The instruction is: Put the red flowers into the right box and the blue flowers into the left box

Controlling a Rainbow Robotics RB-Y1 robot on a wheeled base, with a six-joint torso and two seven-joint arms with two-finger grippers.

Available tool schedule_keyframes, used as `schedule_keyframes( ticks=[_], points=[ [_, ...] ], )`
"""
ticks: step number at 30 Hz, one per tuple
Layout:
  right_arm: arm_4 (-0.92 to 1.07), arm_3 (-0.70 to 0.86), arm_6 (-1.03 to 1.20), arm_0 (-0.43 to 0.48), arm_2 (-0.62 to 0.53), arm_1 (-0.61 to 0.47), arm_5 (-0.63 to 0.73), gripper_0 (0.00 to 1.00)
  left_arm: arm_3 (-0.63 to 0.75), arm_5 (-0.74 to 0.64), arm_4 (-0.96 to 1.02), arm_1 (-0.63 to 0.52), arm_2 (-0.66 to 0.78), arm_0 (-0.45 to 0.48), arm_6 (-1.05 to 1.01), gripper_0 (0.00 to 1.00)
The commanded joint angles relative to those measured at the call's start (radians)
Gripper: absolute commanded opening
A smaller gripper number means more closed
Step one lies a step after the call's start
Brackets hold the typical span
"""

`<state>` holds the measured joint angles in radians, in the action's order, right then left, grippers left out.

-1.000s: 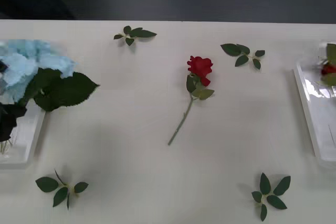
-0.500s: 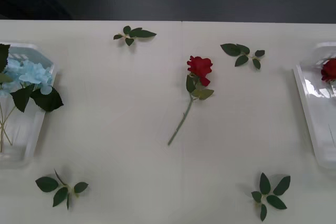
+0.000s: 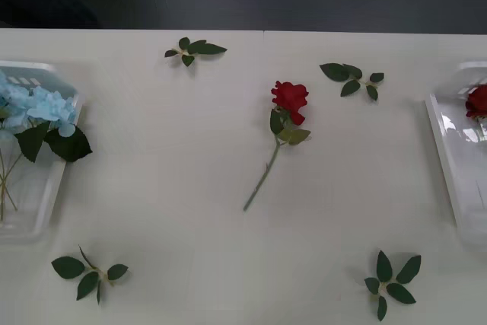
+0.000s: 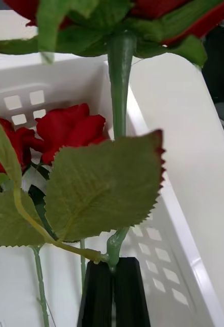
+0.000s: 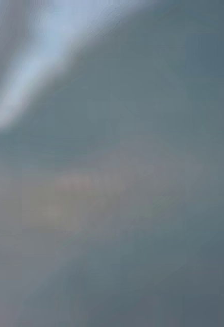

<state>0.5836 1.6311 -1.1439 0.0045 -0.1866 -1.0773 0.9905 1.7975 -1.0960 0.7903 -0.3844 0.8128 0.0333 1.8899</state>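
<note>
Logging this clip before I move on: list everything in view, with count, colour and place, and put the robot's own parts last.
Red flowers: one deep-red rose lying mid-table; one red bloom in the right box; the right wrist view shows two red blooms lying in the box, plus one held above it.
Blue flowers: pale-blue cluster, count unclear, in the left box.
Right box: one, white, table's right edge.
Left box: one, white, table's left edge.
Leaf sprigs: four, dark green, loose on the table.
Table: one, white.
Right gripper: black fingers shut on a rose stem over the right box.
</note>
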Motion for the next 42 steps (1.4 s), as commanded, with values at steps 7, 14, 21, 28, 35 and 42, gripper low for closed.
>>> schedule_keyframes(
  ticks=[7,14,21,28,35,42],
  points=[
    [-0.048,-0.066,-0.073,-0.07,0.118,-0.047,-0.072,0.75,-0.144,0.105,0.003,-0.056,-0.026,-0.038,-0.029,0.01],
    [-0.013,-0.076,-0.059,-0.123,0.144,-0.039,-0.053,0.75,-0.145,0.105,0.02,-0.056,-0.037,-0.032,-0.028,0.54],
    [0.079,0.064,-0.04,-0.184,0.062,0.011,0.244,0.75,-0.11,0.105,0.099,-0.099,-0.089,-0.003,-0.029,1.0],
    [0.088,0.26,0.056,-0.216,0.004,0.128,0.474,0.75,0.036,0.1,0.168,-0.166,-0.136,0.1,-0.064,1.0],
    [0.028,0.429,0.19,-0.273,0.114,0.297,0.616,0.75,0.227,-0.004,0.142,-0.177,-0.112,0.169,-0.238,1.0],
    [-0.16,0.46,0.375,-0.382,0.409,0.451,0.688,0.75,0.444,-0.246,0.15,-0.179,-0.104,0.189,-0.304,1.0]
  ],
)
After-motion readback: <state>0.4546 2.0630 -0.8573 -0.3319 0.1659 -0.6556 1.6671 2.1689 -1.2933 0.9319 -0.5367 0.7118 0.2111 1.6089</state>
